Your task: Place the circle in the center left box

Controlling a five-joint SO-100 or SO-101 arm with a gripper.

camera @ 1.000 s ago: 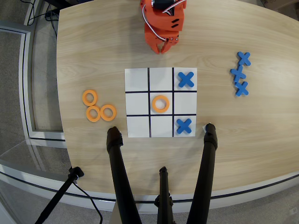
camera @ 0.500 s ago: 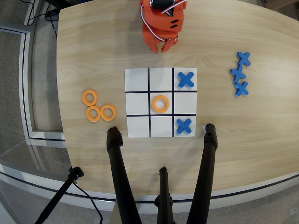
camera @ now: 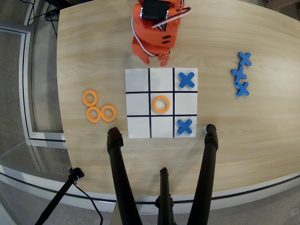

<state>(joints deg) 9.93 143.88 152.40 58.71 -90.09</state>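
- 3 orange rings wait on the bare wood left of the board in the overhead view, touching or nearly touching one another; the nearest to the grid, taken here as the circle (camera: pixel 108 113), sits just beside the board's left edge and is not held by anything.
- 1 more orange ring (camera: pixel 161 104) already fills the board's middle cell, and 2 blue X pieces occupy the right column, one in the top cell (camera: pixel 186 79) and one in the bottom cell (camera: pixel 184 126).
- The center left box (camera: pixel 138 104), the middle-row cell on the left edge of the tic-tac-toe board (camera: pixel 161 130), lies empty, so the placement is not yet done.
- The orange gripper (camera: pixel 155 59) hovers at the board's top edge, above the top row and well apart from the loose rings; its fingertips stand partly open with nothing between them.
- 3 spare blue X pieces (camera: pixel 240 73) lie in a line far to the right of the board, clear of the work.
- By these signs the task stands at its start: reaching the ring, grasping it, carrying it to the empty left cell and releasing it all remain.
- Black tripod legs (camera: pixel 121 178) cross the lower frame without covering the target cell.
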